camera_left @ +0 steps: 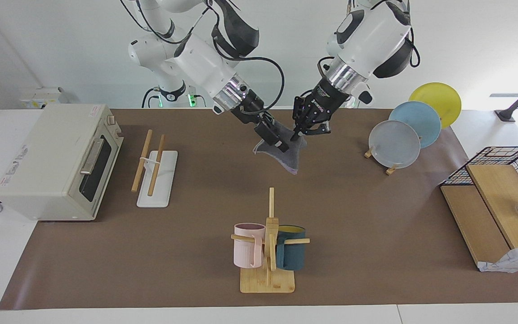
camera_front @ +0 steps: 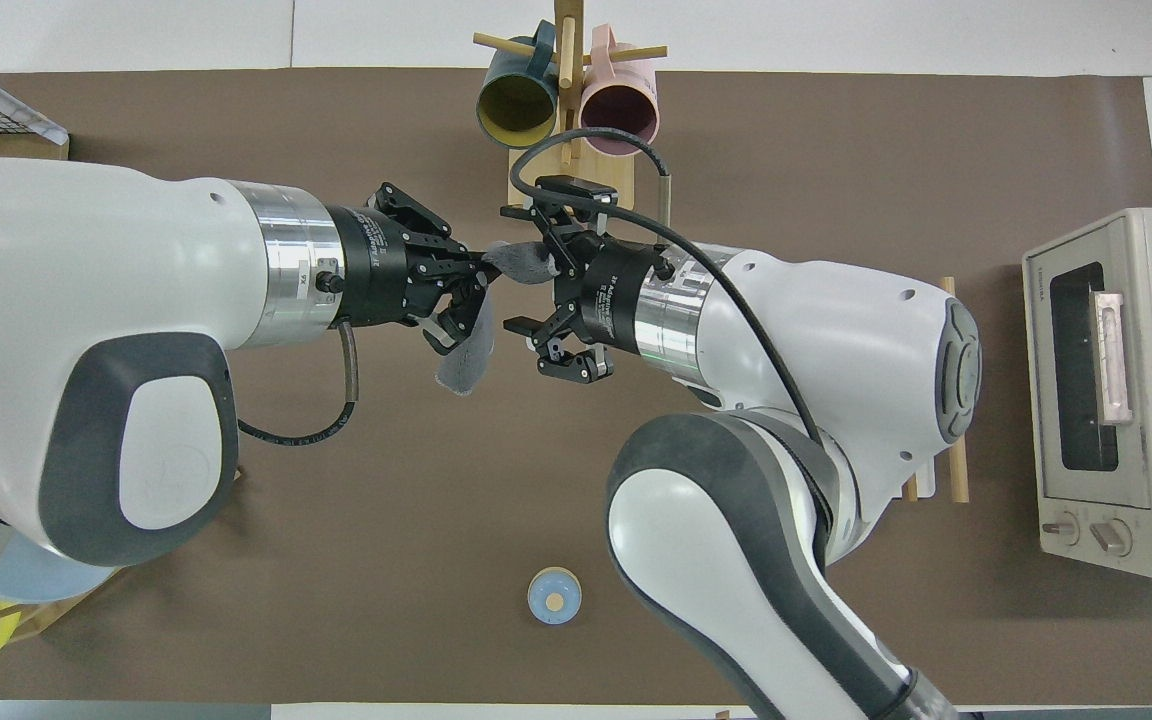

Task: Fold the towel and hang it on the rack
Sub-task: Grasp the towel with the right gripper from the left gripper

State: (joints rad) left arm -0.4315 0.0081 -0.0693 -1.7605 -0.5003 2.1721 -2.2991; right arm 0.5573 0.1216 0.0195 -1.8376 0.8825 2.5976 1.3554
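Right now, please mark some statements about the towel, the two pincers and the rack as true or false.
1. The left pincer is shut on the towel. True.
2. The towel lies flat on the table. False: it hangs in the air.
3. The right pincer is open at the towel. True.
4. The towel hangs on the rack. False: the rack is bare, beside the toaster oven.
5. Both mugs hang on the mug tree. True.

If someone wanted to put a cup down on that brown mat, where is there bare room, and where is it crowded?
Bare mat lies between the mug tree and the toaster oven, and between the mug tree and the wooden board. It is crowded mid-table, where the left gripper, holding the towel, meets the open right gripper.
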